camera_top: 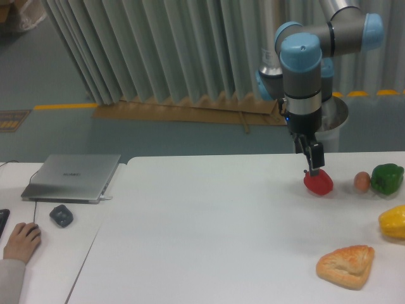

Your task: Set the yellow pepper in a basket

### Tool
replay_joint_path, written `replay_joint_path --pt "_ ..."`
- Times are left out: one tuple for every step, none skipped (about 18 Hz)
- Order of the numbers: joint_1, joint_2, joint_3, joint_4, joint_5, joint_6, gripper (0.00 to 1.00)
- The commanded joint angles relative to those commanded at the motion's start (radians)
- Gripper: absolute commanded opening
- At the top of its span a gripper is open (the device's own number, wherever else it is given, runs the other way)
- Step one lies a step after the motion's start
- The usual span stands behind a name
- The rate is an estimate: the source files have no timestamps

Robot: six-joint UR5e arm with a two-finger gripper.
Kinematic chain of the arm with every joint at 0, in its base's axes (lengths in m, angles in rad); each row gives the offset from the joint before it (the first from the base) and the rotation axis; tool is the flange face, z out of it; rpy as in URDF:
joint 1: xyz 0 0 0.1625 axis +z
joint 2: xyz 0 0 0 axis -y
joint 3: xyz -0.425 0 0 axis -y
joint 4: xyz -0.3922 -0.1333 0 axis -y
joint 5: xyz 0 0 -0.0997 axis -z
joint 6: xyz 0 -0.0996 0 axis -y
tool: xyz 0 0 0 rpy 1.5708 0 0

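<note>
So the end effector (314, 166) hangs right over the red pepper (318, 182), tip still well above it, and honestly I can't tell if the fingers are open or closed from this angle. The yellow pepper (393, 222) sits at the far right edge of the frame, partly cut off, to the lower right of the end effector and well apart from it, so the arm needs to head that way. It looks roundish, no clear long axis. Count on the counter (209, 240): one red pepper, one yellow, one green pepper (386, 178), one brown egg (361, 182), one pastry (346, 266). No basket visible anywhere.
</note>
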Motion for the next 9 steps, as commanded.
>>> replay_joint_path --pt "0.000 -0.002 0.000 0.003 0.000 -0.023 1.00" --pt "-0.002 -0.005 0.000 0.003 0.002 -0.041 1.00" --pt "-0.006 -0.008 -0.002 0.003 0.006 -0.058 1.00" --pt "-0.009 -0.008 -0.009 0.003 0.021 -0.068 1.00" --pt "-0.018 -0.006 -0.023 0.003 0.035 -0.066 1.00" --pt "-0.035 -0.008 -0.032 0.003 0.052 -0.057 1.00" --pt "-0.063 -0.017 -0.035 0.002 0.064 -0.054 1.00" --pt "-0.090 -0.046 -0.026 0.002 0.087 -0.065 1.00" --pt "-0.106 -0.073 -0.017 0.002 0.139 -0.089 1.00"
